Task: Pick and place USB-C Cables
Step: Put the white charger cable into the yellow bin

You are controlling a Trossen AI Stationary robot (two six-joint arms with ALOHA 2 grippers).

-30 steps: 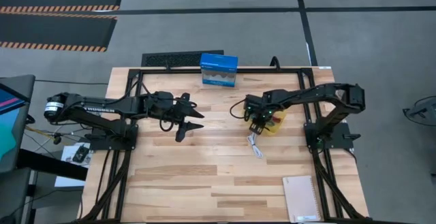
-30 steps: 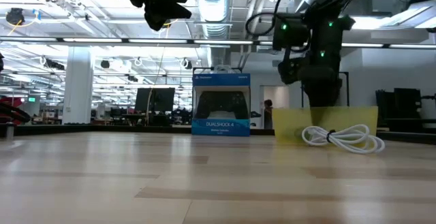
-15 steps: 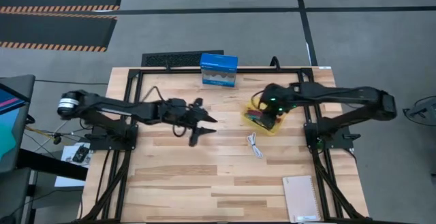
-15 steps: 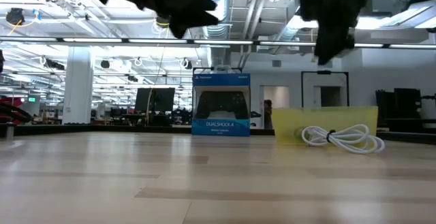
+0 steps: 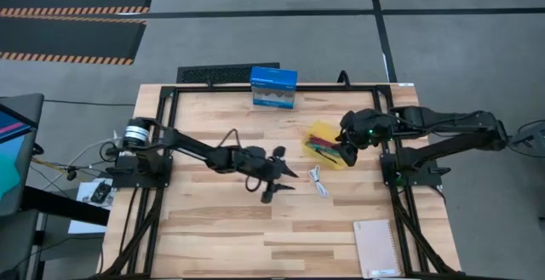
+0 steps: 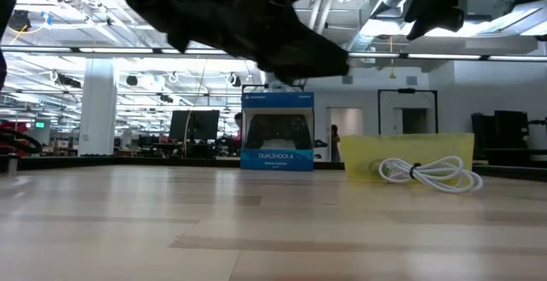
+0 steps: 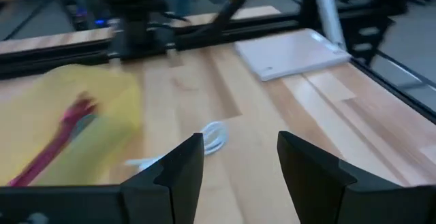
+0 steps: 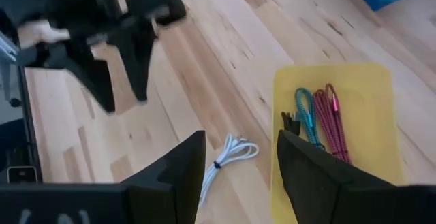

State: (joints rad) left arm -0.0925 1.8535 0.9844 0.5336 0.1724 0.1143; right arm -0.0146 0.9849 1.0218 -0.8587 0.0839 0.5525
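We found the teal [image 8: 302, 114] and maroon [image 8: 327, 120] bundled USB-C cables, and probably the black one, in the shallow yellow tray [image 8: 364, 101]. The coiled white cable [image 5: 318, 180] lay on the wooden table, ahead of the left gripper's [image 5: 277, 176] empty, partly open jaws. The right gripper [image 8: 237, 176] hung open and empty above the tray.

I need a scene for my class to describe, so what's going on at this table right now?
Two robot arms are sorting USB-C cables. The teal cable, maroon cable and a black one already lie in the yellow tray. The white cable is on the table beside it. The left gripper reaches toward the white cable with fingers open, while the right gripper hangs empty over the tray's edge.
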